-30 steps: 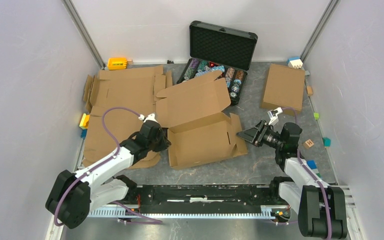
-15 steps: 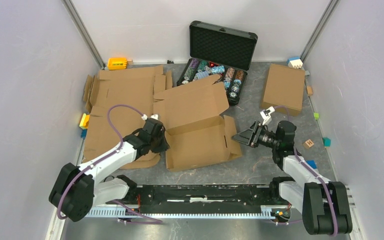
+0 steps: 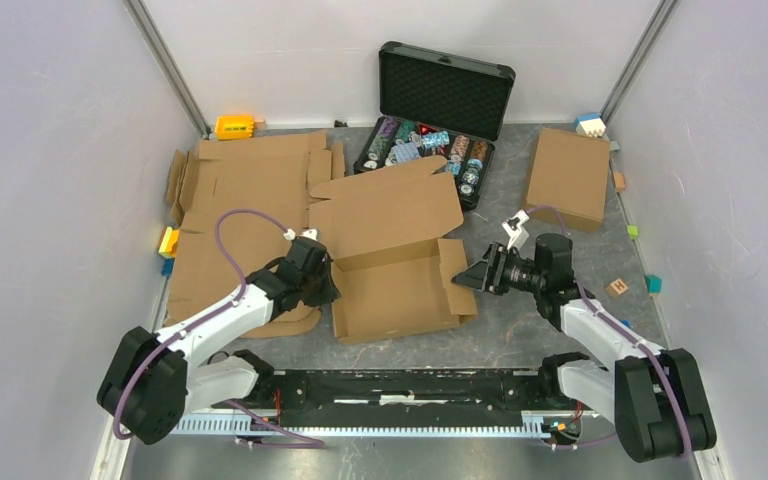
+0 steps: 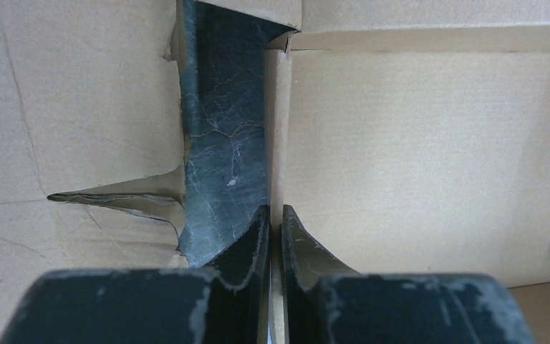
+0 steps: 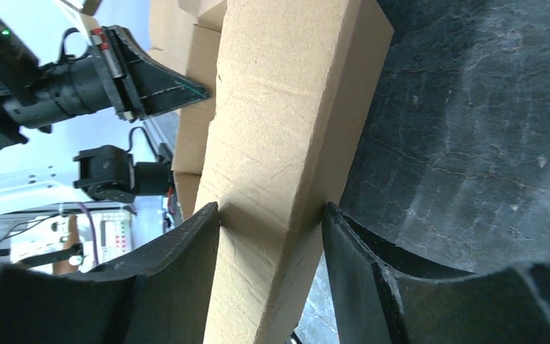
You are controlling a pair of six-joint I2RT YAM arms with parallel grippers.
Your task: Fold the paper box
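Nearest, we see the paper box (image 3: 395,290) lying open on the dark bench (image 3: 520,335), between 2 arms. The left tool (image 4: 275,215) is pinched nearly together on the box's left wall. The right tool (image 5: 271,215) is half open around the raised right side flap. Behind, the box's lid reaches toward a black case (image 3: 445,95) of chips. Flat cardboard sheets (image 3: 250,180) lie far left and a closed brown box (image 3: 567,178) far right, with pale walls around.

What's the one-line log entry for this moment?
stage: folding | left gripper: shut on paper box left wall | right gripper: half open around its right flap | lid: open
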